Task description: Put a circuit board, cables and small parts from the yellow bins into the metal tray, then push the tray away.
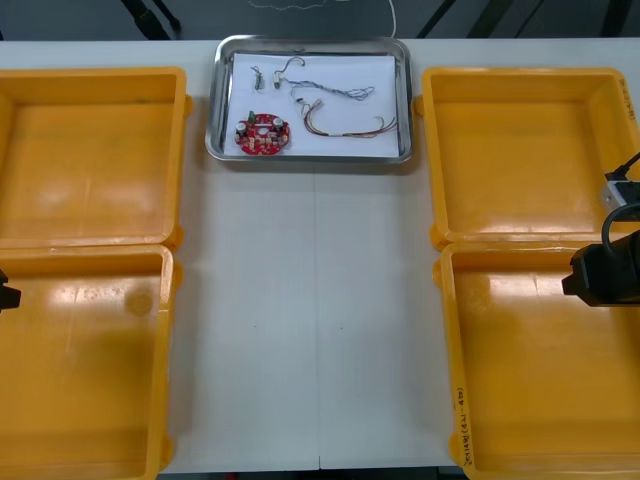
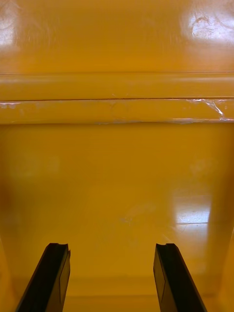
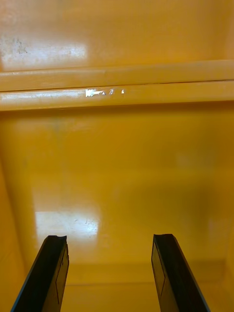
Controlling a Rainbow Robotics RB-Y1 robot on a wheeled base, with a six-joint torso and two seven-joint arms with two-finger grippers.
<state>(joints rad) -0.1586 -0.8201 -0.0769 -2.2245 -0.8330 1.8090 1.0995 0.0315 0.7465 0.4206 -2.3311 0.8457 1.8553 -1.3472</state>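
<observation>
1. Front view shows you the tray (image 1: 310, 157) at the middle of the table's (image 1: 310, 320) far edge, between the far left bin (image 1: 90, 150) and the far right bin (image 1: 520, 150).
2. In the tray you find the board (image 1: 262, 134) at the near left corner. The small parts (image 1: 258, 74) lie toward the far left corner.
3. You see the blue and white cable (image 1: 335, 92) along the tray's far side. The red and yellow cable (image 1: 345, 125) lies just nearer, toward its right edge.
4. Your right gripper (image 1: 600, 275) is at the table's right edge, over the near right bin (image 1: 540, 380).
5. Right wrist view shows you that gripper (image 2: 111, 247) released, fingers (image 2: 168, 273) apart and grasping nothing. It is above the bin floor, and two bin rims run side by side beyond them.
6. Your left gripper (image 1: 5, 295) is at the table's left edge, over the near left bin (image 1: 80, 370).
7. Left wrist view shows you it (image 3: 109, 239) released too, fingers (image 3: 53, 268) spread over bin floor, grasping nothing.
</observation>
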